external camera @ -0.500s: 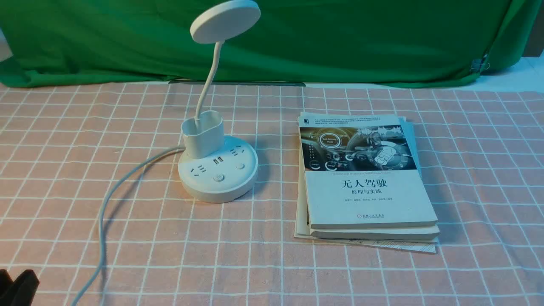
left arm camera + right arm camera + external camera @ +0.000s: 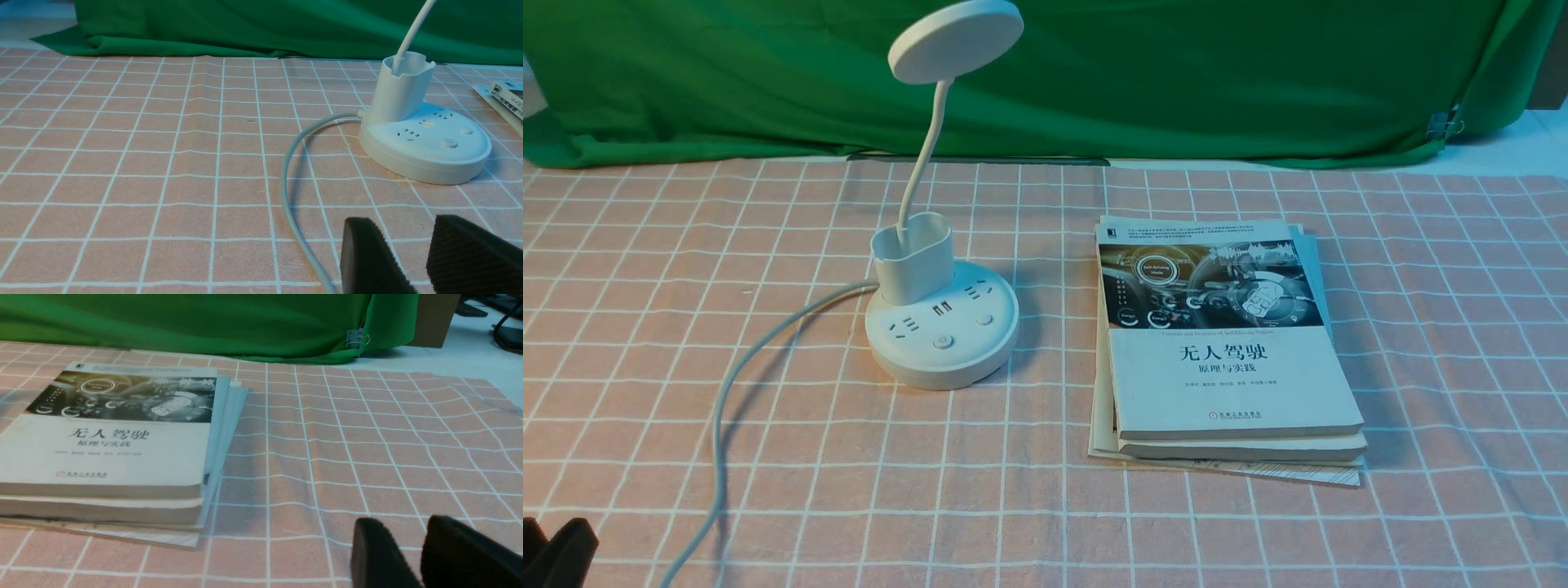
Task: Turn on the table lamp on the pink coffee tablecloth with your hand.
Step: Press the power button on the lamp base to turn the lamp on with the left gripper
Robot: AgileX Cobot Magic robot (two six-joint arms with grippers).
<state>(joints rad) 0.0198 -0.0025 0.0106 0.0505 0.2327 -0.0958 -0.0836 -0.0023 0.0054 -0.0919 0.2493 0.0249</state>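
Note:
The white table lamp [image 2: 943, 335] stands on the pink coffee tablecloth [image 2: 849, 490], left of centre, its disc head [image 2: 956, 39] raised on a thin neck and showing no glow. Two round buttons sit on the base front; the nearer one [image 2: 943, 341] faces me. My left hand [image 2: 551, 535] shows only as black tips at the near left corner, far from the lamp. In the left wrist view the lamp base [image 2: 425, 143] lies ahead of the open left gripper [image 2: 402, 228], with bare cloth between its fingers. The right gripper [image 2: 402, 528] hovers over bare cloth [image 2: 367, 437], fingers slightly apart and empty.
The lamp's grey cord [image 2: 719, 425] curves from the base to the near left edge, passing close beside the left fingers [image 2: 359, 253]. A stack of books [image 2: 1225, 343] lies right of the lamp. A green backdrop cloth [image 2: 1176, 73] hangs along the far side.

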